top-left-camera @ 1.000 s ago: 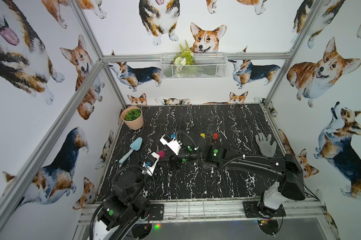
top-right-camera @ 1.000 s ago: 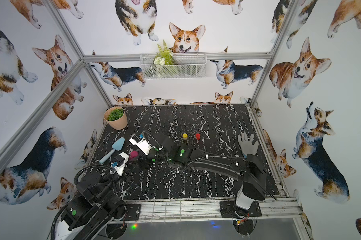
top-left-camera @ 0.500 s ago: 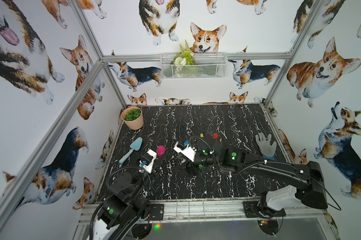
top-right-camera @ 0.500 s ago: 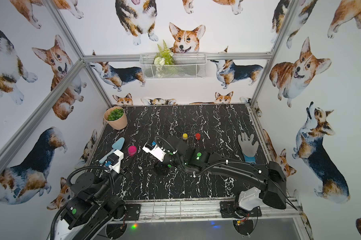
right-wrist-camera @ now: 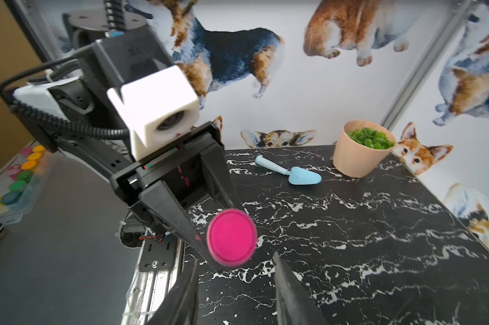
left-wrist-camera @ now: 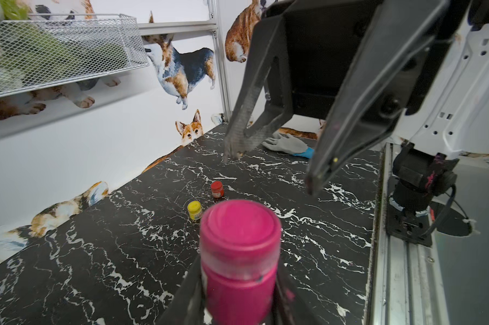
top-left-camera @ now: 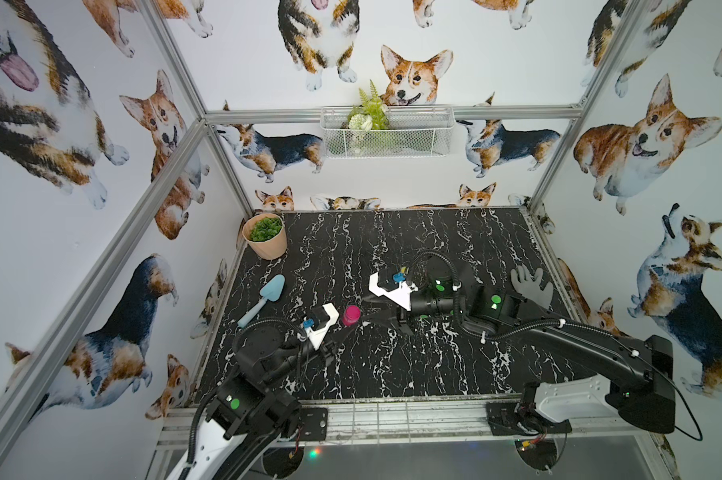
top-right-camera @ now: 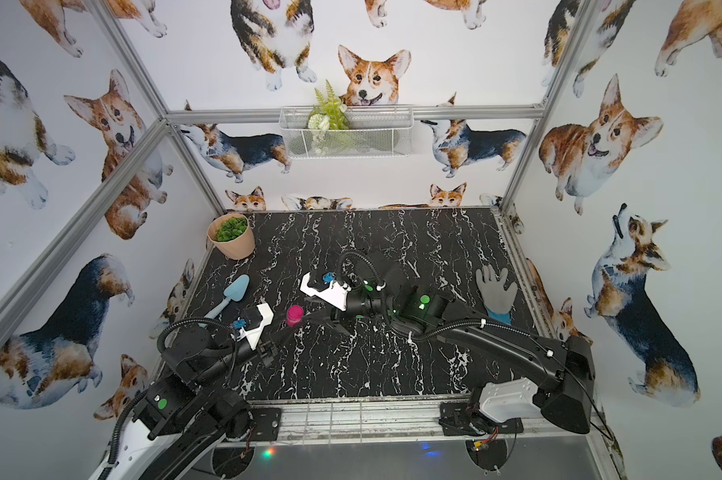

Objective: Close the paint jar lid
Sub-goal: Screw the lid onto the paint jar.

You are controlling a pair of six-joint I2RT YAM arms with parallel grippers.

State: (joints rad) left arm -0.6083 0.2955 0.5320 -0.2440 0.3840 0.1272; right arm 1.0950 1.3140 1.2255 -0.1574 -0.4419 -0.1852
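The pink jar (top-left-camera: pixel 351 316) was clamped between the fingers of the left end effector (top-left-camera: pixel 347 328), left of centre over the near half of the worktop (top-left-camera: pixel 392 365). Its pink lid (left-wrist-camera: pixel 239 225) was seated on top. Whether the base touched the worktop could not be told. The right end effector (left-wrist-camera: pixel 271 168) was held just right of the pink jar, apart from it, its fingers spread with nothing between them. A yellow jar (left-wrist-camera: pixel 194 209) and a red jar (left-wrist-camera: pixel 217 189) were seen side by side beyond it in the left wrist view. A trowel (top-left-camera: pixel 264 297) lay to the left, a pot (top-left-camera: pixel 266 239) stood in the far left corner, and a glove (top-left-camera: pixel 531 286) lay by the right edge.
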